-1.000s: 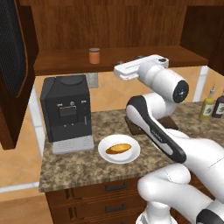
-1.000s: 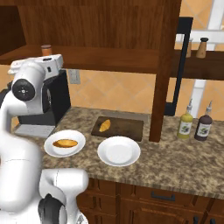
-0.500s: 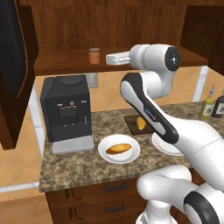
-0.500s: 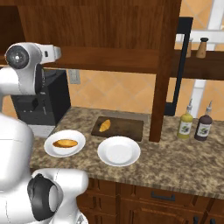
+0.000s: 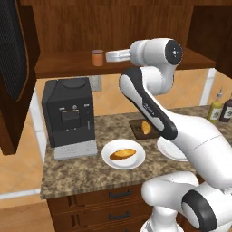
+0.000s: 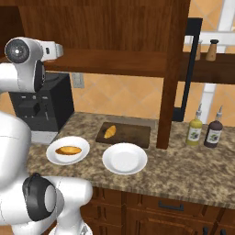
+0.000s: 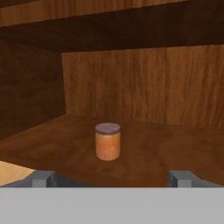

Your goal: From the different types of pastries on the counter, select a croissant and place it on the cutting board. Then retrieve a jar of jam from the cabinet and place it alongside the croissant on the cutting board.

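- The tool (image 5: 108, 56) has moved closer to the jar of jam (image 5: 97, 57) than half a second ago; the jar has not moved.
- The jar is small and round, with an orange body and a dark lid.
- It stands upright on the cabinet (image 5: 63, 68) shelf.
- The tool points at it from just beside, not touching, its tips (image 7: 43, 178) wide apart.
- The croissant (image 6: 109, 131) lies on the cutting board (image 6: 133, 134) on the surface (image 6: 183, 170).

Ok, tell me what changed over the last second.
The arm swung its hand left along the cabinet shelf, bringing the gripper close to the jar of jam, jaws apart, nothing held. The jar, the croissant on the cutting board and the plates stayed put.
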Available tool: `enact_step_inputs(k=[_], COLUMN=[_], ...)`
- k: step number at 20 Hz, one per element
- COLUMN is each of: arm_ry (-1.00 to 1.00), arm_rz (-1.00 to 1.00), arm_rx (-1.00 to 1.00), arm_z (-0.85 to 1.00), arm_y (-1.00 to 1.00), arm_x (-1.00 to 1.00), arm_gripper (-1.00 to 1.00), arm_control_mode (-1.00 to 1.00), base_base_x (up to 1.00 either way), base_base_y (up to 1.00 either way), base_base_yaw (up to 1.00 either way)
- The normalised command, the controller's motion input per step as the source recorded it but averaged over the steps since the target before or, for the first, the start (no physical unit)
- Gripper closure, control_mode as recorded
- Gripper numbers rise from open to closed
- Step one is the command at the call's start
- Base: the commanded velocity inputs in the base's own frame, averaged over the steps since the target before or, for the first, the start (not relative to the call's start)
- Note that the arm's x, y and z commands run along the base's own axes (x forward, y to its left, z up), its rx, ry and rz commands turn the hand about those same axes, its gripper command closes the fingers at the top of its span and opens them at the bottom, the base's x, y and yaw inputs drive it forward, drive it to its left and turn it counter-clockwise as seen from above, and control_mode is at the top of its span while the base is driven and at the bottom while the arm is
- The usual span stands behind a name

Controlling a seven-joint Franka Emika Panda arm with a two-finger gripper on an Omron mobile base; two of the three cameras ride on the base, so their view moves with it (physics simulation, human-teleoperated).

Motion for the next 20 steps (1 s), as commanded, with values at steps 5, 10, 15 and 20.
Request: enact_step_inputs(k=[5, 10, 15, 20], arm_ry=[0.0, 0.0, 0.0, 0.0], arm_rz=[0.0, 0.0, 0.0, 0.0], arm_rx=[0.0, 0.0, 0.0, 0.0], arm_z=[-0.08, -0.17, -0.14, -0.08], arm_y=[0.16, 0.08, 0.04, 0.0], arm_x=[0.04, 0.0, 0.01, 0.23], arm_gripper=[-1.0, -1.0, -1.0, -1.0], arm_control_mode=[-1.0, -1.0, -1.0, -1.0], base_base_x=[0.0, 0.0, 0.0, 0.0], base_base_y=[0.0, 0.0, 0.0, 0.0], base_base_yaw=[0.0, 0.0, 0.0, 0.0])
